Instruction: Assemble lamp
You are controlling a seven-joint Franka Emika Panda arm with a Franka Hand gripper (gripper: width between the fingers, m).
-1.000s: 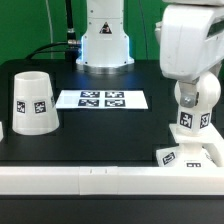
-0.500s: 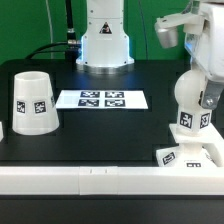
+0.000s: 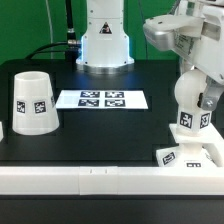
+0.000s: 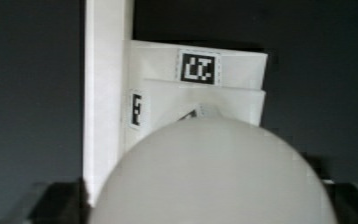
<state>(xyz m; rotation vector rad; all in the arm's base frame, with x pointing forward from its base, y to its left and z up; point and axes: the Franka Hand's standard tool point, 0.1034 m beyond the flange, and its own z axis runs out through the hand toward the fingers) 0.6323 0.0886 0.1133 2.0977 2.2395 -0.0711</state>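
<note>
Exterior view faces the table frontally; wrist view looks closely down onto the bulb (image 4: 202,175).

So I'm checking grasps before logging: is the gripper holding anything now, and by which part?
It cannot be told. The bulb stands on the base, and the gripper's fingers are visible beside the bulb in both views.

White shade (image 3: 33,101) with black-and-white tag, white bulb (image 3: 192,98), black table (image 3: 100,135)

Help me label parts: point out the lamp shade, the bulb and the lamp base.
lamp shade (image 3: 34,101), exterior view, on its tagged side wall.
bulb (image 3: 192,98), exterior view, on its round body.
lamp base (image 3: 186,155), exterior view, on its top.
</note>
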